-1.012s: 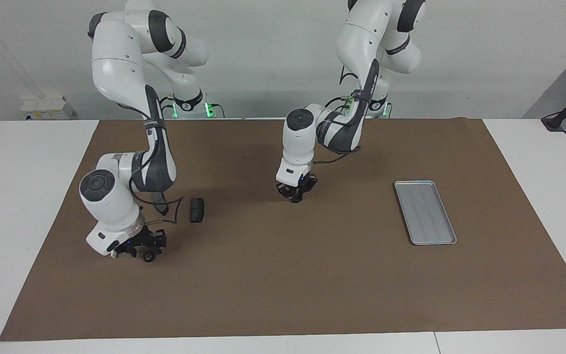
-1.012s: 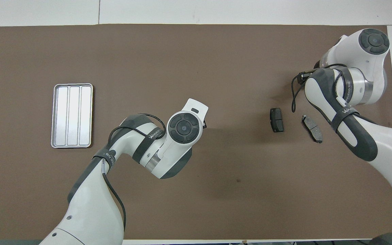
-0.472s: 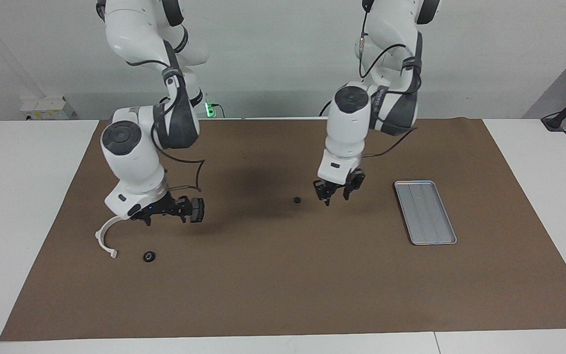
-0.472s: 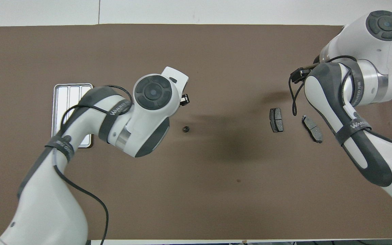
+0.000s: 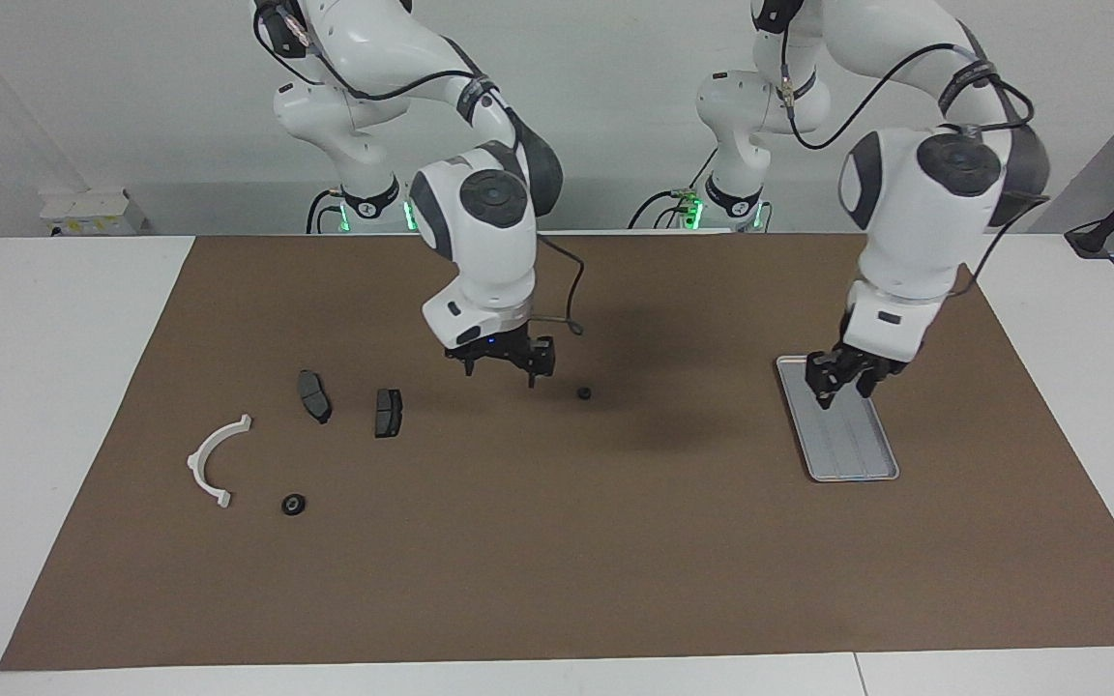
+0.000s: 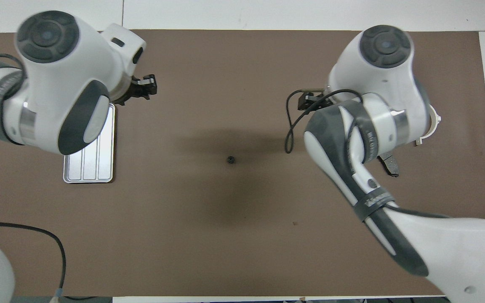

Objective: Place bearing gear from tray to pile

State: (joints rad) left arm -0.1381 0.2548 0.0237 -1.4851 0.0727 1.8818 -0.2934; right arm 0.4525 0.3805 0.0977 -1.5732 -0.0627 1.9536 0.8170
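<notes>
Since the tray (image 5: 852,445) is sitting empty now, just bare ridges and nothing in it, I'm guessing the job is getting close to wrapping up. The bearing gear (image 5: 583,393) is lying on the brown mat (image 5: 615,561) around the middle of the frame, well apart from the tray and not yet in with the pile.

The right end effector (image 5: 501,375) is hanging well above the mat beside that gear with its jaws spread and nothing in them, so to me it's lining up to take the gear over. The left end effector (image 5: 842,391) is hovering over the upper end of the tray. It's partly open, and I'm not seeing anything in it.

The pile is sitting toward the right arm's end of the table (image 5: 64,387): the white arc bracket (image 5: 214,464), two brake pads (image 5: 313,394) (image 5: 388,411), and a second small dark ring part (image 5: 293,504) low in the frame.
</notes>
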